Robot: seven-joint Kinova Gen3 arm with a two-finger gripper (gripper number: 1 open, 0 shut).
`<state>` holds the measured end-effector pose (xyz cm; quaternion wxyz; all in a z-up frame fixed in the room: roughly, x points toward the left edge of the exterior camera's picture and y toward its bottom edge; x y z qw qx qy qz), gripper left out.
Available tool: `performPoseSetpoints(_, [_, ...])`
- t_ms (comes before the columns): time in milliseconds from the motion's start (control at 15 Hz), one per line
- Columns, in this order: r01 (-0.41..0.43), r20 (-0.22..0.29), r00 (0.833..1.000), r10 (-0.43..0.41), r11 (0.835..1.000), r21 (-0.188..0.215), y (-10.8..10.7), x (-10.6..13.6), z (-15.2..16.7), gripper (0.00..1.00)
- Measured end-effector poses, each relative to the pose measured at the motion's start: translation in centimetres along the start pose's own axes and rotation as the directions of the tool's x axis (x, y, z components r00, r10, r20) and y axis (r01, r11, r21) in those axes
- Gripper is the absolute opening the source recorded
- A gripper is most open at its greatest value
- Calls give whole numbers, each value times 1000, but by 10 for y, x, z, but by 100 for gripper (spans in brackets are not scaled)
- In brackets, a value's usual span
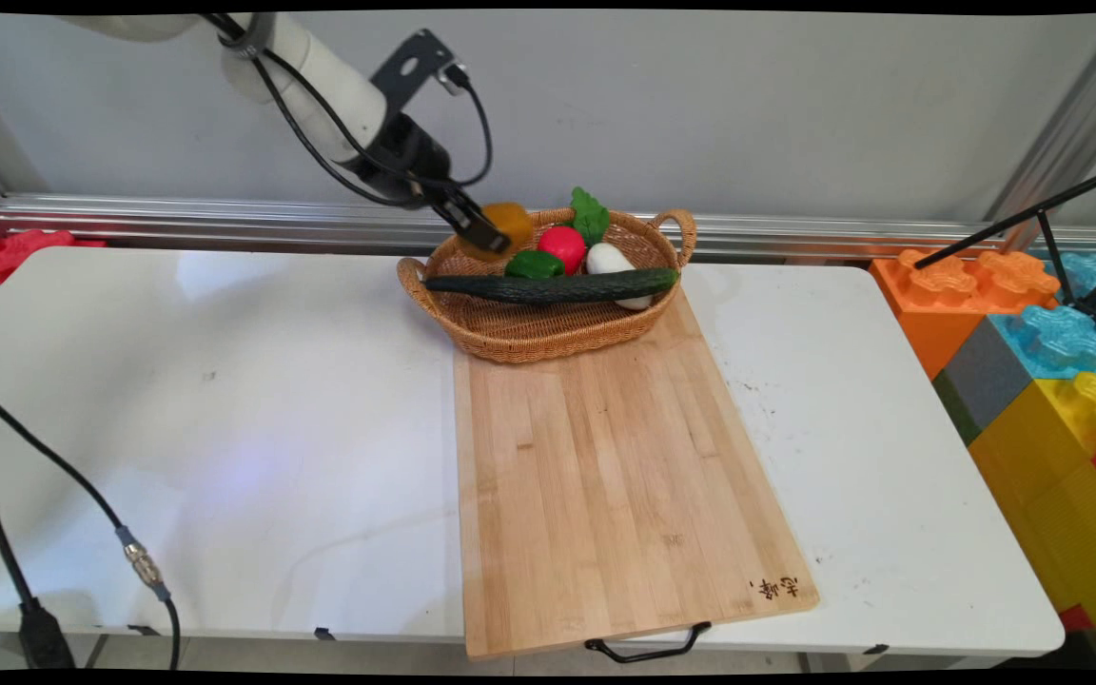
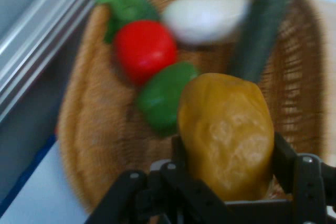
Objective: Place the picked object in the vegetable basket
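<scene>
- Wooden cutting board (image 1: 615, 457) lies nearest on the white table (image 1: 225, 400), its far end under the wicker basket (image 1: 548, 333).
- Main view: gripper (image 1: 483, 236) above the basket's left rim, clamped on a yellow-brown potato (image 1: 510, 221); cucumber (image 1: 557, 285) spans the basket.
- Hand view: fingers (image 2: 283, 156) squeeze the potato (image 2: 226, 135), held above the basket (image 2: 100, 129); red tomato (image 2: 144, 51), green pepper (image 2: 163, 95) and a white vegetable (image 2: 205, 19) lie inside.
</scene>
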<state>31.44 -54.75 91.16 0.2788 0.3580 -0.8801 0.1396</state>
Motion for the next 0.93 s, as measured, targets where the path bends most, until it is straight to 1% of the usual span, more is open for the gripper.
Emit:
performPoseSetpoints(67, [20, 13, 1000, -20, 1000, 18, -8, -3, 1, 0])
performPoseSetpoints(333, [73, 56, 996, -76, 996, 49, -29, -13, 10, 0])
performPoseSetpoints(533, [99, 72, 992, -103, 994, 53, -40, -18, 20, 0])
performPoseSetpoints(733, [112, 71, 991, -115, 993, 43, -48, -18, 30, 0])
performPoseSetpoints(800, [110, 62, 992, -113, 993, 36, -50, -17, 32, 100])
performPoseSetpoints(933, [107, 44, 993, -108, 994, 21, -51, -13, 35, 100])
